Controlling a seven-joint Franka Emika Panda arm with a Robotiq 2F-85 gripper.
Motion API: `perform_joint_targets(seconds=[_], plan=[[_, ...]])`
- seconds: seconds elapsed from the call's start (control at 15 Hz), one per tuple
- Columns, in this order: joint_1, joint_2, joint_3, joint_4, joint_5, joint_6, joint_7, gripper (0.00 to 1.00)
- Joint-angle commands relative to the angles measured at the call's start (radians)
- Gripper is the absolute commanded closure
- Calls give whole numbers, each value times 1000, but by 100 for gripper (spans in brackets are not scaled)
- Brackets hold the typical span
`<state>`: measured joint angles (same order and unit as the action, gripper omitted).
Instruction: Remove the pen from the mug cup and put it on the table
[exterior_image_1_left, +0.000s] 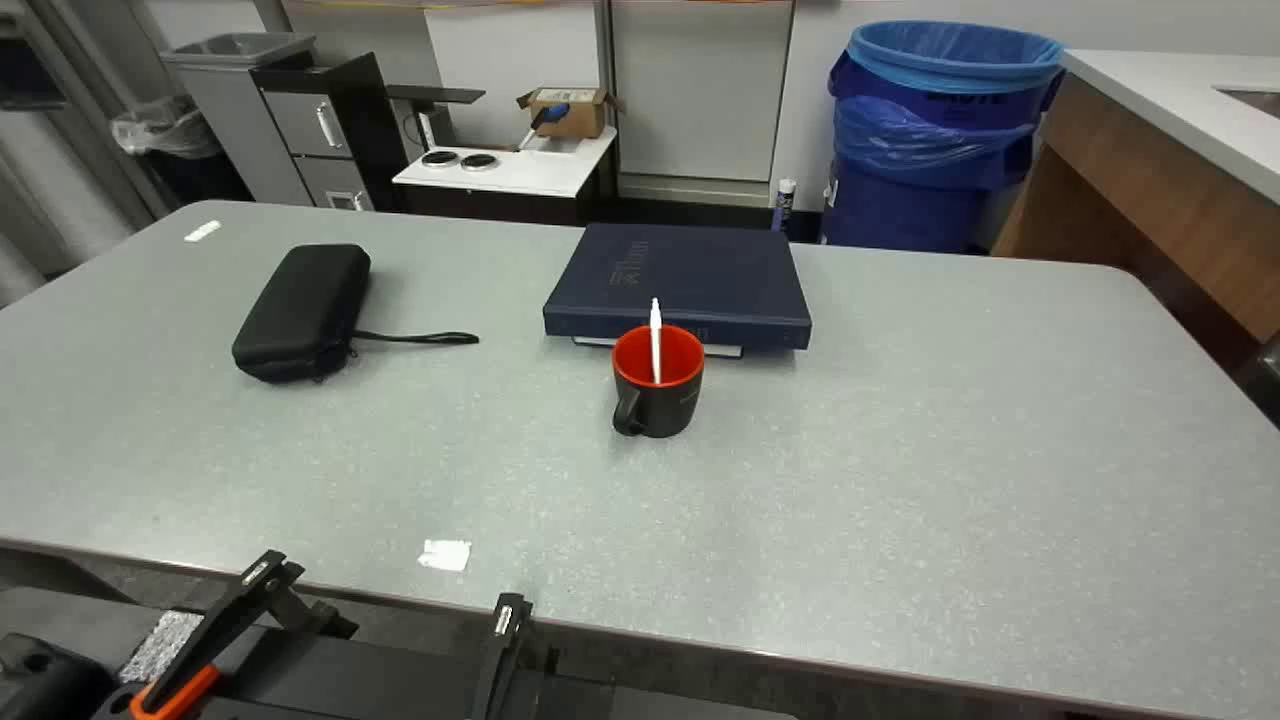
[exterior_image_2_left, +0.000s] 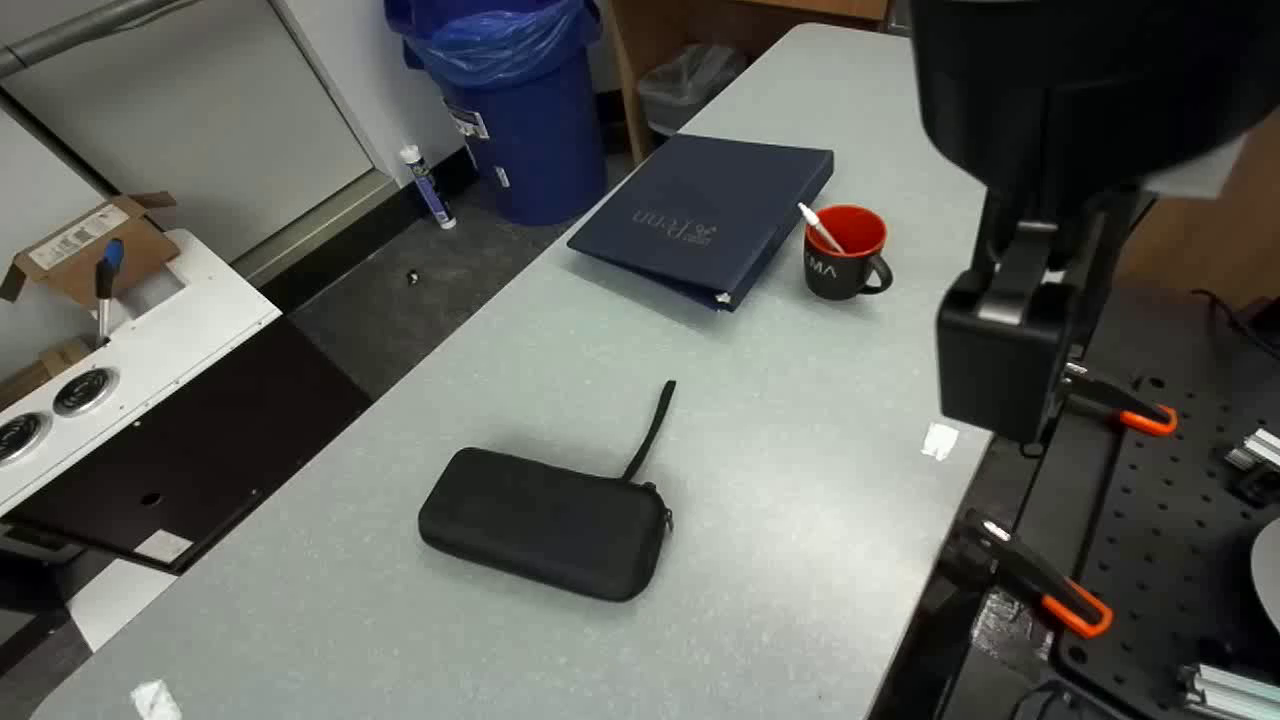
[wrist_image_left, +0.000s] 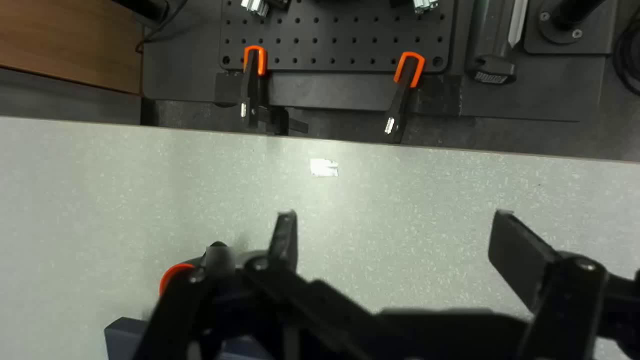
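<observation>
The mug cup (exterior_image_1_left: 668, 408) is black outside and red inside and stands upright on the grey speckled table (exterior_image_1_left: 930, 470). It also shows in an exterior view (exterior_image_2_left: 835, 275). The white pen (exterior_image_1_left: 656, 345) stands in it, tilted, with its upper end above the rim; it also shows here (exterior_image_2_left: 820, 228). My gripper (wrist_image_left: 395, 214) is open and empty in the wrist view, above the table. The mug's red rim (wrist_image_left: 174, 272) shows beside the left finger, partly covered by it; the pen is hidden there. In an exterior view the gripper (exterior_image_2_left: 1020, 370) hangs near the table's front edge, apart from the mug.
A dark blue binder (exterior_image_1_left: 680, 275) lies right behind the mug, close to it. A black pouch (exterior_image_1_left: 305, 310) with a strap lies farther along the table. Clamps (wrist_image_left: 400, 107) sit beyond the table's edge, and white tape (wrist_image_left: 324, 168) is near that edge.
</observation>
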<state>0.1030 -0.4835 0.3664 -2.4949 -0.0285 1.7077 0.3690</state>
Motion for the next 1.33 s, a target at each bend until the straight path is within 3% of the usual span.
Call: perform_joint_targets(seconds=[0.0,0.27,0.6,0.87,1.07,1.27], plan=[[29,6,-26,2,-11,-3,11,0],[31,20,-55,-5,-27,28,-66,0],[-34,38,-198,-70,-212,202,-267,0],[-91,79,-312,-114,-254,344,-329,0],[-115,68,-360,-126,-211,338,-345,0],[-115,86,-355,-117,-226,329,-327,0]])
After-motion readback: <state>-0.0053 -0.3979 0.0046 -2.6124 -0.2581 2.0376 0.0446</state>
